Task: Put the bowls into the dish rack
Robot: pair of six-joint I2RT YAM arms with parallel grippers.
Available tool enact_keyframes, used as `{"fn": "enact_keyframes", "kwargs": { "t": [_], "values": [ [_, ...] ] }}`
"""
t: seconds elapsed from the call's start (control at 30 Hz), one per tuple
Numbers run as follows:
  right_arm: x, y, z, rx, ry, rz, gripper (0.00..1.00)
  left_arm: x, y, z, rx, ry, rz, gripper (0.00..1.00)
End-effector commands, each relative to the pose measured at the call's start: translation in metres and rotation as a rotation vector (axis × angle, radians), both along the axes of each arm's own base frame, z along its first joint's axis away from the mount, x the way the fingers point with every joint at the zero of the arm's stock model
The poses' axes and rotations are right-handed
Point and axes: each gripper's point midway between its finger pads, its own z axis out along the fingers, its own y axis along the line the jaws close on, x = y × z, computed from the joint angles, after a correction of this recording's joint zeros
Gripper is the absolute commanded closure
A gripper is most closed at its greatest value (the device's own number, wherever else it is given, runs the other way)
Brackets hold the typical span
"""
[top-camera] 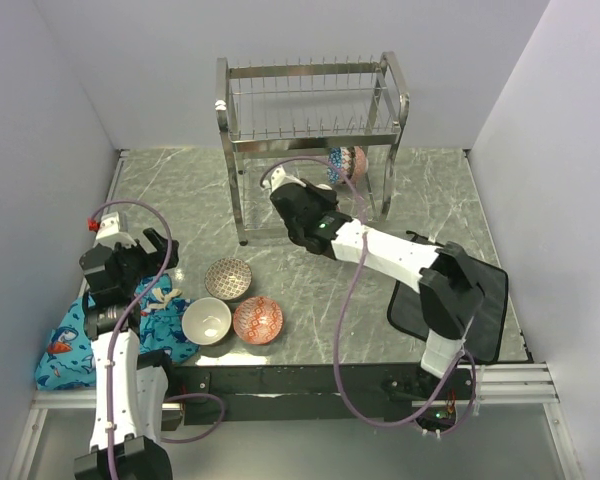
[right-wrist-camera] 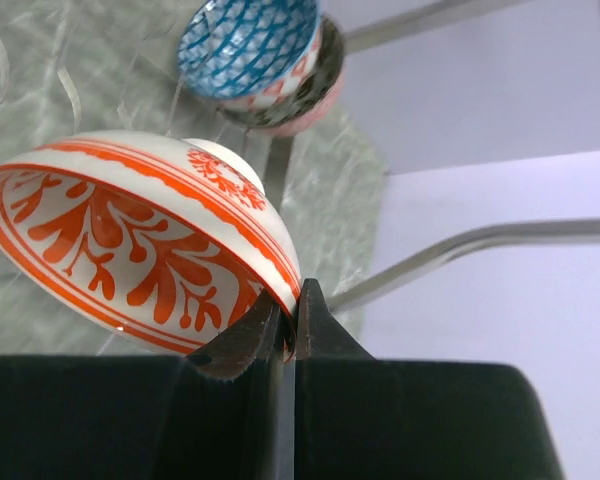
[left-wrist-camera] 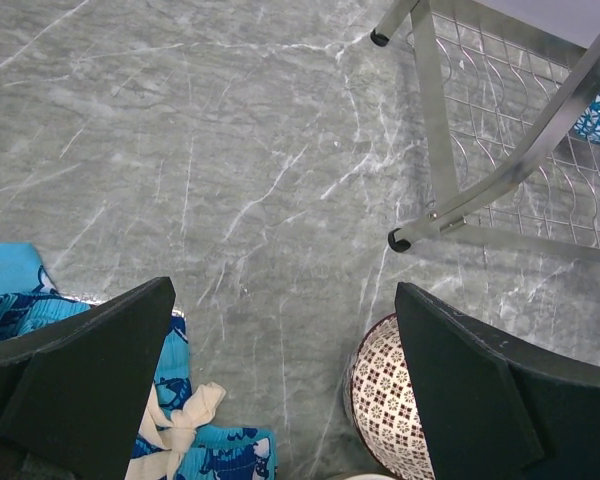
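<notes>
My right gripper (right-wrist-camera: 292, 300) is shut on the rim of a white bowl with bright orange pattern (right-wrist-camera: 130, 240), held tilted beside the steel dish rack (top-camera: 310, 130). In the top view that gripper (top-camera: 278, 186) reaches in at the rack's lower tier. A blue-patterned bowl (right-wrist-camera: 248, 40) and a second bowl (right-wrist-camera: 315, 85) stand in the rack beyond (top-camera: 348, 163). On the table lie a brown-grey bowl (top-camera: 228, 278), a cream-white bowl (top-camera: 207, 320) and a red bowl (top-camera: 257, 320). My left gripper (left-wrist-camera: 285, 290) hangs open over the table, the brown-grey bowl (left-wrist-camera: 385, 400) by its right finger.
A blue patterned cloth (top-camera: 75, 340) lies at the front left, under my left arm. A black mat (top-camera: 485, 300) lies at the front right. The rack's leg (left-wrist-camera: 405, 240) stands just beyond my left gripper. White walls close in the table on three sides.
</notes>
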Motion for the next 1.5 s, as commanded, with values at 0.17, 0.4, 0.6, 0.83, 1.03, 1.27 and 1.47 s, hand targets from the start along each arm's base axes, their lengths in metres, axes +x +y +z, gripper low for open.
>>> {"fn": "enact_keyframes", "kwargs": {
  "t": [0.17,0.4,0.6,0.83,1.03,1.27,1.47],
  "values": [
    [0.041,0.018,0.029,-0.051,-0.232,-0.128,1.00,0.001,-0.002,0.012,0.007,-0.060,-0.007,0.00],
    [0.061,0.025,0.037,-0.085,-0.284,-0.167,1.00,0.001,-0.003,0.010,0.006,-0.066,-0.008,0.01],
    [0.087,0.020,0.034,-0.124,-0.277,-0.225,1.00,0.000,-0.003,0.013,0.010,-0.102,-0.003,0.00],
    [0.117,0.020,0.040,-0.181,-0.301,-0.280,1.00,-0.004,-0.003,0.019,0.023,-0.132,0.001,0.01],
    [0.140,0.018,0.052,-0.209,-0.337,-0.363,1.00,-0.003,-0.004,0.019,0.024,-0.136,-0.004,0.01],
    [0.148,0.008,0.039,-0.286,-0.302,-0.444,1.00,-0.003,-0.003,0.021,0.026,-0.150,-0.002,0.00],
    [0.148,0.003,0.026,-0.312,-0.270,-0.446,1.00,-0.005,-0.005,0.025,0.029,-0.174,-0.009,0.01]
  ]
}}
